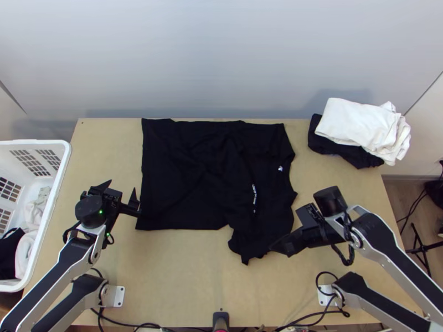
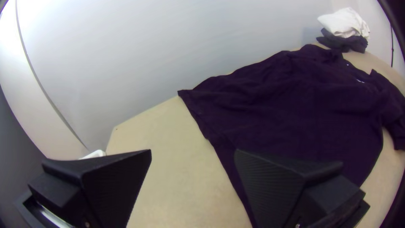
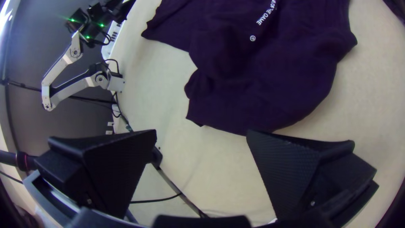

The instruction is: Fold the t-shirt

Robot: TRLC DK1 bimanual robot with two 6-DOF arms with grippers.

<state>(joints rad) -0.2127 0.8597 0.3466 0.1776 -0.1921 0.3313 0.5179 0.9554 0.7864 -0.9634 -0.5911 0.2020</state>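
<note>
The black t-shirt (image 1: 194, 171) lies spread flat on the table, its straight hem toward the left and its neck and sleeve end, with small white print, toward the right. My left gripper (image 1: 123, 198) is open beside the shirt's left edge; in the left wrist view my left gripper (image 2: 193, 154) holds nothing, with the shirt (image 2: 295, 114) past one finger. By the near right sleeve my right gripper (image 1: 281, 247) hangs. The right wrist view has my right gripper (image 3: 201, 135) open, nothing between its fingers, and the shirt's sleeve end (image 3: 261, 84) just beyond.
A folded white cloth (image 1: 357, 127) lies on a dark one (image 1: 332, 145) at the table's back right corner. At the left edge stands a white laundry basket (image 1: 58, 166) holding clothes. Bare wood (image 1: 183, 276) lies between the shirt and the near edge.
</note>
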